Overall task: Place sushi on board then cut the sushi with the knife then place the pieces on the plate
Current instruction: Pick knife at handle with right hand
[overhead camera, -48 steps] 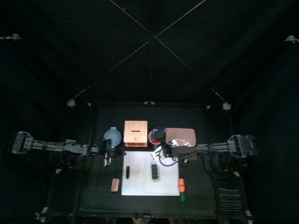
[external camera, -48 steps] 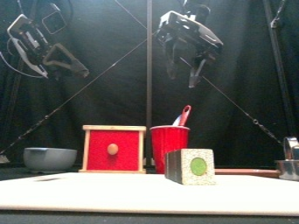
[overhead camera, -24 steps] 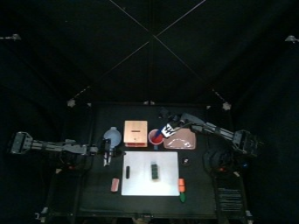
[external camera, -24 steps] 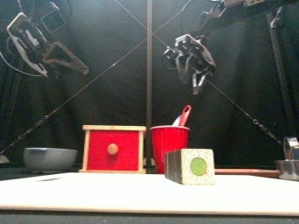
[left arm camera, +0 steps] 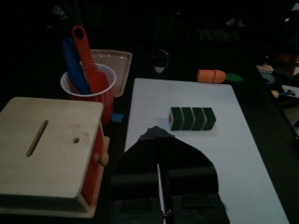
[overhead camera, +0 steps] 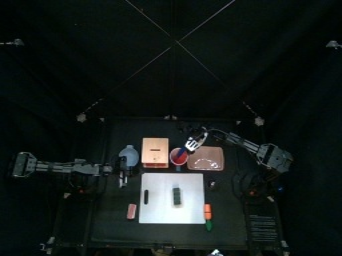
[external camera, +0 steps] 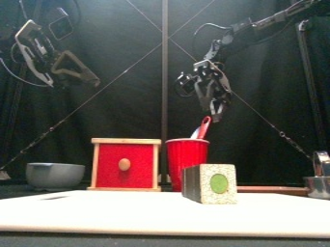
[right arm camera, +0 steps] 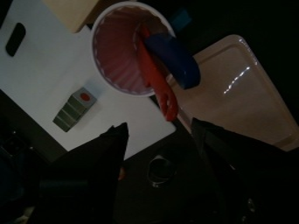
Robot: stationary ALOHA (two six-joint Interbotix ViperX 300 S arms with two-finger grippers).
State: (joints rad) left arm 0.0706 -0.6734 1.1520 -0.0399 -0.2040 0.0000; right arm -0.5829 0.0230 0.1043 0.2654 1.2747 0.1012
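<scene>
The dark green sushi roll [overhead camera: 177, 196] lies whole on the white cutting board [overhead camera: 158, 205]; it shows near and large in the front view as sushi roll [external camera: 213, 183]. A red cup [overhead camera: 179, 156] with a blue knife [right arm camera: 176, 59] and a red knife [right arm camera: 156, 77] stands behind the board, and the pink tray [overhead camera: 210, 160] lies to its right. My right gripper [right arm camera: 158, 128] hangs open just above the cup, right gripper [external camera: 210, 92], with nothing held. My left gripper [left arm camera: 156, 138] hovers shut and empty to the left of the board, left gripper [overhead camera: 124, 173].
The wooden box [overhead camera: 155, 152] with its red drawer front [external camera: 126, 164] stands left of the cup. The blue-grey bowl [external camera: 54, 175] sits at the far left. Small toy foods [overhead camera: 209, 212] lie by the board's front right corner and at toy [overhead camera: 131, 210].
My right arm has swung from over the board's back edge toward the back and now hangs over the red cup. The left arm and the sushi have not moved.
</scene>
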